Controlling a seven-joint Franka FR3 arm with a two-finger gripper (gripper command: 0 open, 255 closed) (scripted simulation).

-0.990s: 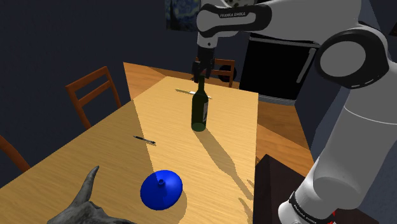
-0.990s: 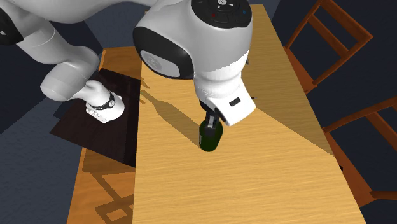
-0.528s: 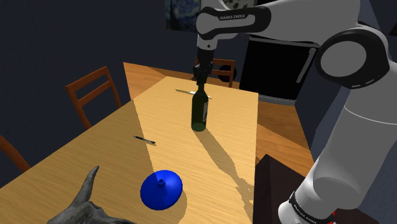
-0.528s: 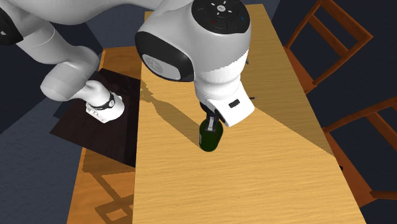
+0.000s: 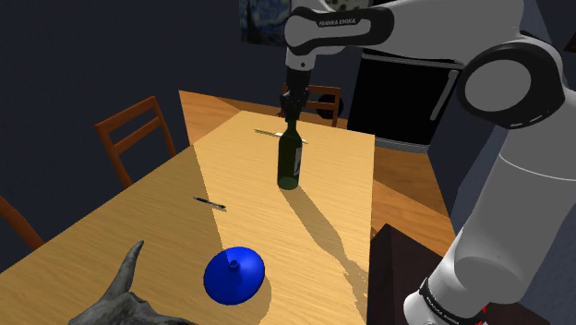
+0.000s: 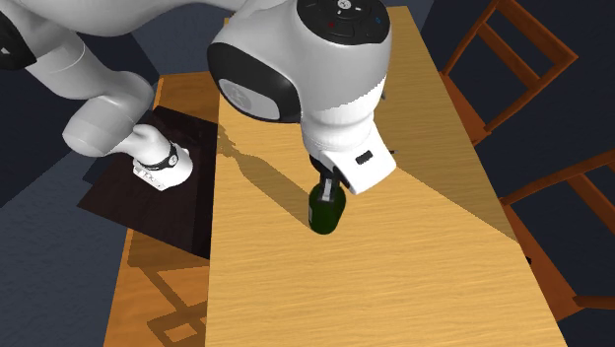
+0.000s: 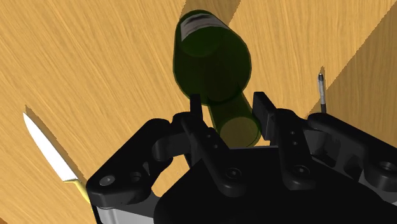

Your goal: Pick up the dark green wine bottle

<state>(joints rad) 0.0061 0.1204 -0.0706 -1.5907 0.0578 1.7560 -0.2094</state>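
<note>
Closed in on the neck since a second ago, with no shift in the last half-second. Noted gripper (image 5: 290, 114) clamped on the neck of the dark green wine bottle (image 5: 289, 166), standing upright mid-worktop (image 5: 185, 240), long axis vertical, directly below the gripper. Judged ready for a straight vertical lift.

Wooden desk (image 5: 111, 231), lit band across it; wooden chairs (image 5: 126, 114) beside; dark blue wall (image 5: 83, 46), painting (image 5: 261, 20) on it; black appliance (image 5: 402, 97); dark floor (image 6: 44, 251).

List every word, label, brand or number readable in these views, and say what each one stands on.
"FRANKA EMIKA": light letters on the arm, on the dark band of its link above the wine bottle.
The bottle's pale label: its print is too blurred to read.
Nothing else here bears text.
</note>
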